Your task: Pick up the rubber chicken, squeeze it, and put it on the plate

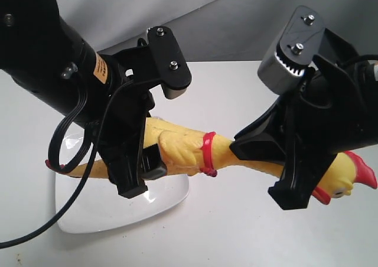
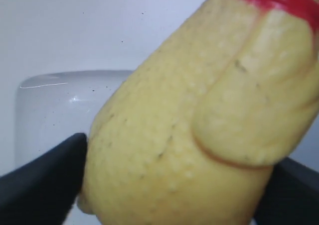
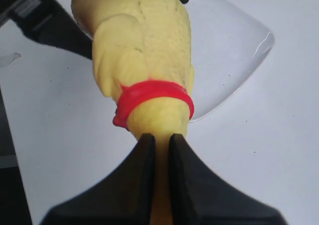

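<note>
The yellow rubber chicken (image 1: 183,146) is held level in the air between both arms. Its red feet end lies over the white plate (image 1: 118,211), and its head (image 1: 348,178) points right. My left gripper (image 1: 144,178) is open around the thick body, with a black finger on each side of the chicken (image 2: 174,135) in the left wrist view (image 2: 169,195). My right gripper (image 1: 263,172) is shut on the thin neck just past the red neck band (image 3: 154,93). Its fingers (image 3: 144,155) nearly meet, squashing the neck flat. Under the chicken (image 3: 144,36) lies the plate (image 3: 234,51).
The plate (image 2: 50,105) sits on a white table (image 1: 236,231) at the front left. A black cable (image 1: 65,155) loops down from the left arm over the plate's left edge. A grey backdrop (image 1: 195,13) rises behind the table.
</note>
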`<state>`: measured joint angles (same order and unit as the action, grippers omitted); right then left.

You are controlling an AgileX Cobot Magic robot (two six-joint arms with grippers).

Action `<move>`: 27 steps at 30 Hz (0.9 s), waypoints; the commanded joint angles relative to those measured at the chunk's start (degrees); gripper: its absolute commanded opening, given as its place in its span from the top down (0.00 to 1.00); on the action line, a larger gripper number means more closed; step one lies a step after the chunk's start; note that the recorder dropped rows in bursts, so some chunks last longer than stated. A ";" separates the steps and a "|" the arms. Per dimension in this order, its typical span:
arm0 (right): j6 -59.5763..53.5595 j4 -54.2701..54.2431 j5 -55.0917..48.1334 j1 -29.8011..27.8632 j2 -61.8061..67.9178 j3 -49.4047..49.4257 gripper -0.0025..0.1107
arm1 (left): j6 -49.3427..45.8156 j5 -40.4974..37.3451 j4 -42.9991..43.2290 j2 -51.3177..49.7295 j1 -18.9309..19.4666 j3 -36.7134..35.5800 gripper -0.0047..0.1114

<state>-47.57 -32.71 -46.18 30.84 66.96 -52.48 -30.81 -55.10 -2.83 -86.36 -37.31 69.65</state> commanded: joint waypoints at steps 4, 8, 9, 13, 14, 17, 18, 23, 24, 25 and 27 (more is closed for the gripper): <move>-0.39 -0.69 0.58 -0.01 -0.80 -0.03 0.98 | 1.12 0.42 -0.10 0.15 0.08 -0.11 0.06; -0.50 -0.69 0.58 -0.01 -0.80 -0.03 0.98 | 1.22 0.69 -0.10 0.15 0.08 -0.11 0.17; -0.50 -0.69 0.58 -0.01 -0.80 -0.03 0.98 | 1.22 0.69 -0.10 0.15 0.08 -0.11 0.26; -0.50 -0.69 0.58 -0.01 -0.80 -0.03 0.98 | 1.22 -1.69 -0.10 0.15 0.08 -0.11 0.83; -0.50 -0.69 0.58 -0.01 -0.80 -0.03 0.98 | 0.97 -1.96 0.09 0.15 0.08 -0.11 0.96; -0.50 -0.69 0.58 -0.01 -0.80 -0.03 0.98 | 0.79 -1.96 0.22 0.15 0.08 -0.11 0.94; -0.50 -0.69 0.58 -0.01 -0.80 -0.03 0.98 | 0.79 -1.72 0.23 0.15 0.08 -0.11 0.94; -0.50 -0.69 0.58 -0.01 -0.80 -0.03 0.98 | 0.79 -0.09 1.53 0.15 0.08 -0.11 0.91; -0.50 -0.69 0.58 -0.01 -0.80 -0.03 0.98 | 0.79 -0.20 2.31 0.15 0.08 -0.11 0.87; -0.50 -0.69 0.58 -0.01 -0.80 -0.03 0.98 | 0.95 -0.20 2.83 0.15 0.08 -0.11 0.81; -0.50 -0.69 0.58 -0.01 -0.80 -0.03 0.98 | 1.88 -0.20 2.83 0.15 0.08 -0.11 0.63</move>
<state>-47.80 -32.71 -46.31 30.84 66.96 -52.48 -29.97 -55.17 -2.14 -86.36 -37.31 69.65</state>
